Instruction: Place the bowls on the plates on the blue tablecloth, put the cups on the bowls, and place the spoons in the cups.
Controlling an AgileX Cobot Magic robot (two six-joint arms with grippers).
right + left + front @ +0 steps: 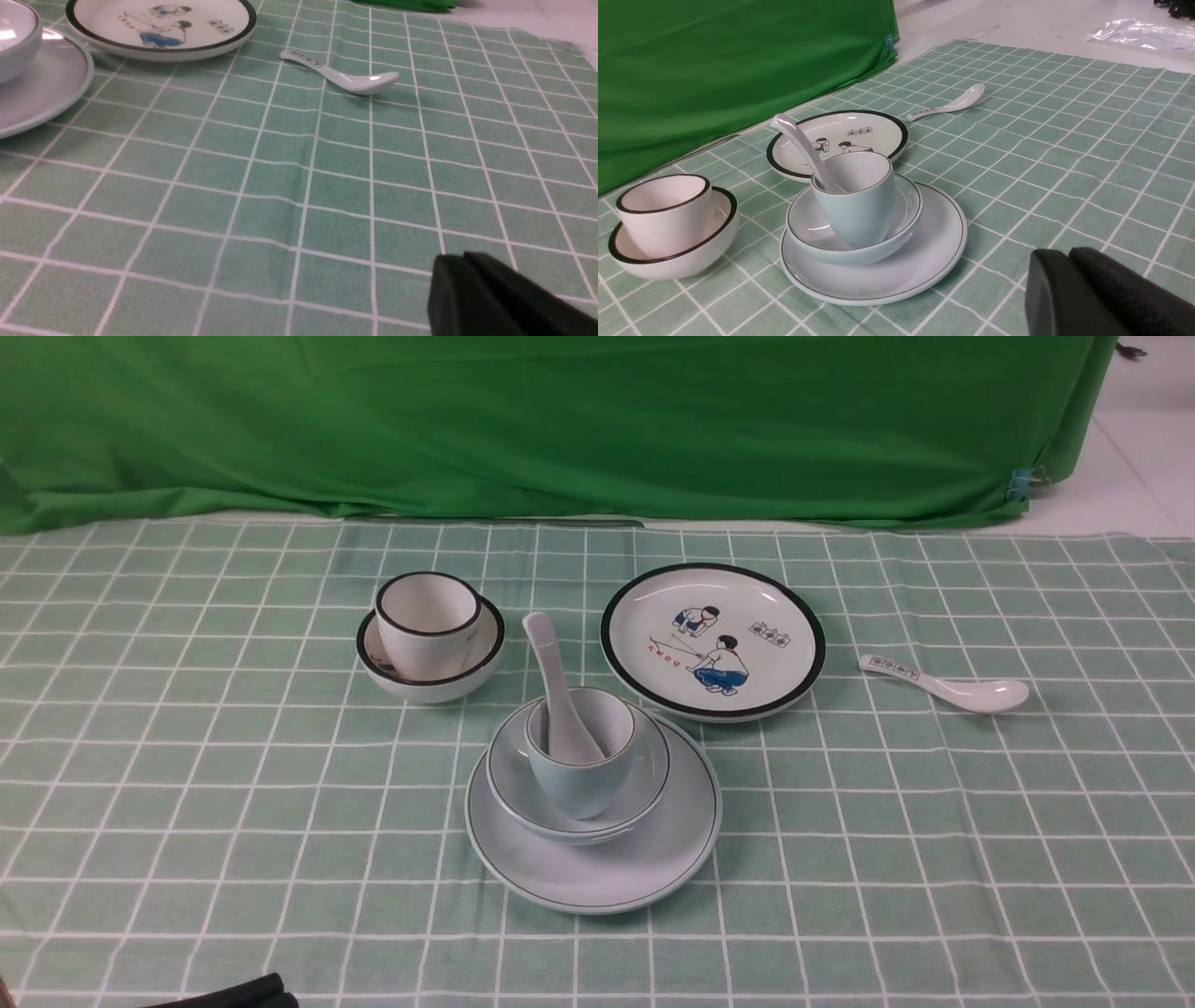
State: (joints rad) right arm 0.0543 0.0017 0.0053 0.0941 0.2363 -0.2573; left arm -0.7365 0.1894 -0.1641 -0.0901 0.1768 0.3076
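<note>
Toward the tablecloth's (187, 803) far left, the black-rimmed bowl (431, 663) with its cup (428, 621) stands off the cartoon plate (713, 639), so with both grippers, left (1069, 261) and right (462, 263), pressed together and holding nothing, I expect that cup (loosely seated) to topple during transfer, while the marked spoon (945, 683) lies near the right edge.

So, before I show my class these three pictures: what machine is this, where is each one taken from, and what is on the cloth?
It is a two-armed robot. One camera looks forward from between the arms; the other two sit on its wrists. The black shapes are the left tool and right tool, both shut and empty. On the checked tablecloth a pale blue plate carries a blue bowl, a blue cup and a plain spoon. A white cup sits in a black-rimmed bowl. The cartoon plate is bare; the printed spoon lies beside it.
</note>
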